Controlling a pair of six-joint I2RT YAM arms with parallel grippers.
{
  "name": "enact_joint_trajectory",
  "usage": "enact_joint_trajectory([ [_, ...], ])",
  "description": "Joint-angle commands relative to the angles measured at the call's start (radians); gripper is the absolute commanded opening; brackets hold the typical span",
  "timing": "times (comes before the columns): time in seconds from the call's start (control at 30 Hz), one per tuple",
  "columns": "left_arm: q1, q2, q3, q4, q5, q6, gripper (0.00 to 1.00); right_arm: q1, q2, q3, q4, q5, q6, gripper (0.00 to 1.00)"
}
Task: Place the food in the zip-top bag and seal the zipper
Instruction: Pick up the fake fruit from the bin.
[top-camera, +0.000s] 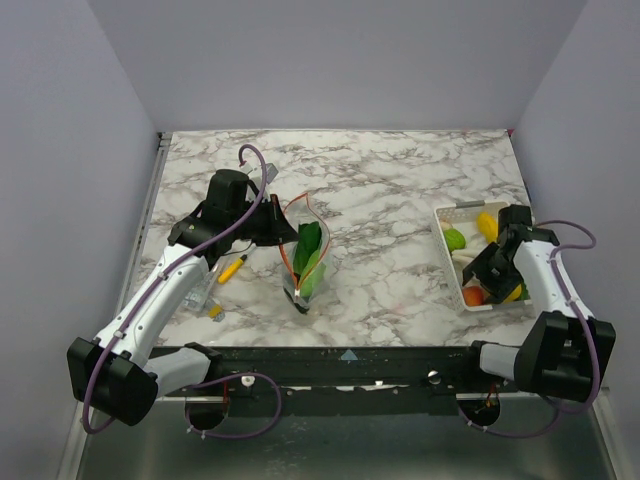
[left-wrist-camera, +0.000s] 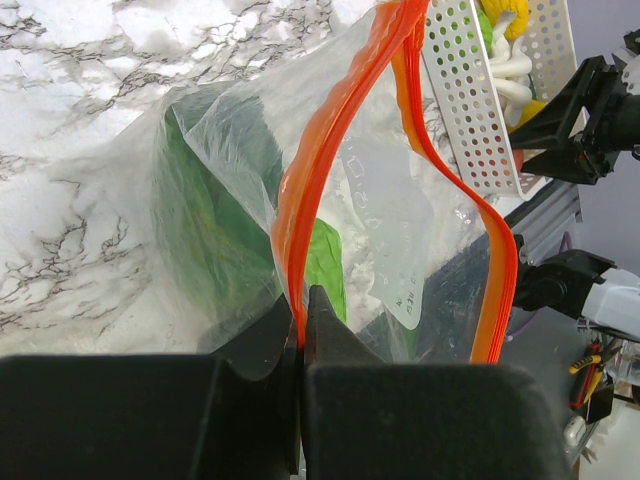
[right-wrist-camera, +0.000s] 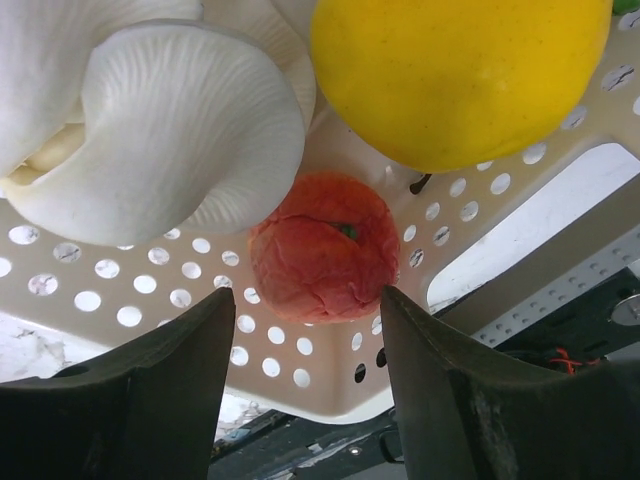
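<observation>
A: From above first. Any sign of the zip-top bag (top-camera: 305, 262)?

B: Yes. Standing mid-tabletop (top-camera: 400, 180), mouth gaping upward. Already holds a leafy green vegetable (top-camera: 312, 255). Gripped at its left rim by the left hand (top-camera: 272, 222).

A: And over on the right?

B: Can make out a white tray (top-camera: 441, 214) near the right edge, well apart from the bag. Carries a yellow piece (top-camera: 487, 224) and a green piece (top-camera: 455, 238) at its far end. Right hand (top-camera: 485, 272) hovering over the near end. Also a yellow pen (top-camera: 231, 269), lying beside the left arm.

A: Left wrist view?

B: Shows the fingers pressed tight together, pinching the zipper (left-wrist-camera: 300, 190), on one side of the red-orange strip only. Other side bowed away to the right, so unsealed. Green leaf visible through the clear plastic, behind the pinched strip.

A: Right wrist?

B: Looks onto the tray's perforated floor. Fingers spread, flanking an orange-red peach (right-wrist-camera: 325, 245). Clear gap at the left fingertip; cannot tell about contact at the right one. Beyond the peach, a white ribbed piece (right-wrist-camera: 190, 130) and a yellow fruit (right-wrist-camera: 460, 70), just beside each other.
</observation>
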Motion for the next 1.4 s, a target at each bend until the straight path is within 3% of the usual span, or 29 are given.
enact_joint_trajectory([
  [0.0,-0.005,-0.009,0.001,0.014,0.011,0.006,0.00,-0.003,0.044,0.013,-0.017,-0.015,-0.010,0.63],
  [0.43,-0.005,-0.003,0.001,0.012,0.010,0.008,0.00,-0.003,0.165,-0.034,0.091,0.000,0.012,0.62],
  [0.57,-0.005,-0.002,0.004,0.009,0.011,0.009,0.00,-0.004,0.121,-0.008,0.054,0.017,0.013,0.44],
  [0.97,-0.007,-0.009,-0.003,0.021,0.031,-0.006,0.00,-0.003,-0.087,0.215,-0.111,0.233,-0.034,0.19],
  [1.07,-0.008,-0.008,-0.004,0.020,0.033,-0.006,0.00,-0.003,-0.107,0.295,-0.127,0.250,-0.103,0.08],
  [1.13,-0.008,-0.011,-0.001,0.017,0.032,-0.005,0.00,-0.003,-0.124,0.328,-0.111,0.212,-0.142,0.03],
  [1.27,-0.008,-0.017,-0.002,0.020,0.030,-0.006,0.00,0.003,-0.111,0.370,-0.052,-0.081,-0.188,0.00],
  [1.37,-0.008,-0.012,-0.003,0.019,0.023,-0.004,0.00,0.144,-0.113,0.377,0.027,-0.117,-0.141,0.00],
])
